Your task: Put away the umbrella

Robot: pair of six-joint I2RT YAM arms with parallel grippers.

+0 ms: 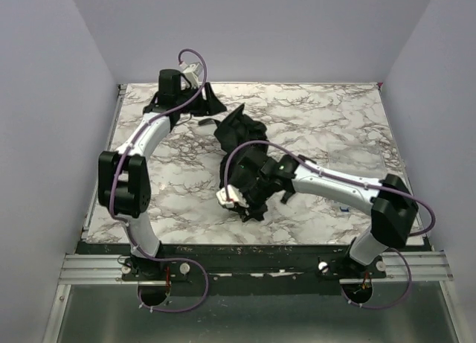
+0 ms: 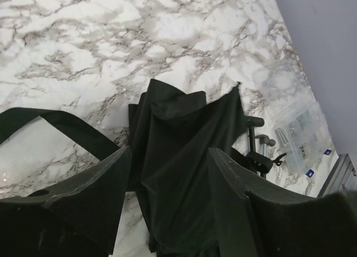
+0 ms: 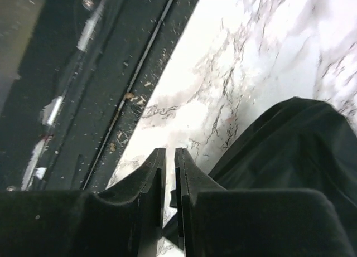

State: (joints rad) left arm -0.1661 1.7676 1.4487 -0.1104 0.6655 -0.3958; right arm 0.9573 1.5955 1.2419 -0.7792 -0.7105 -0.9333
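Step in hand: gathering of the canopy is judged to be under way. The umbrella (image 1: 239,131) is seen collapsed but loose, not yet rolled into a bundle or strapped.
Umbrella position: sprawled on the marble table (image 1: 335,127), from the upper-middle part below the left wrist to the middle, where the right wrist is laid over it.
Clamp: a black clamp (image 2: 252,139) is seen past the fabric in the left wrist view, with a clear plastic bag (image 2: 295,129) just beside it.
Left gripper (image 2: 170,154): the fingers are held roughly half apart. A fold of canopy is framed between them, lying beyond the fingertips, and no pinch is shown.
Black band (image 2: 67,123): a strip of black fabric is noted to the left of the left fingers, lying on the marble. Whether it is the strap cannot be told.
Right gripper (image 3: 169,152): the fingers are drawn almost together, with only a narrow slit left. Marble shows through the upper slit and nothing is clearly held. Black fabric lies just beside the right finger. The lower slit is dark, so a thin edge caught there cannot be ruled out.
Next move, judged: the fold must be pinched fully by the left fingers, and the loose panels must be drawn in towards the shaft.
Risk, judged: limp fabric could slip from a shallow pinch.
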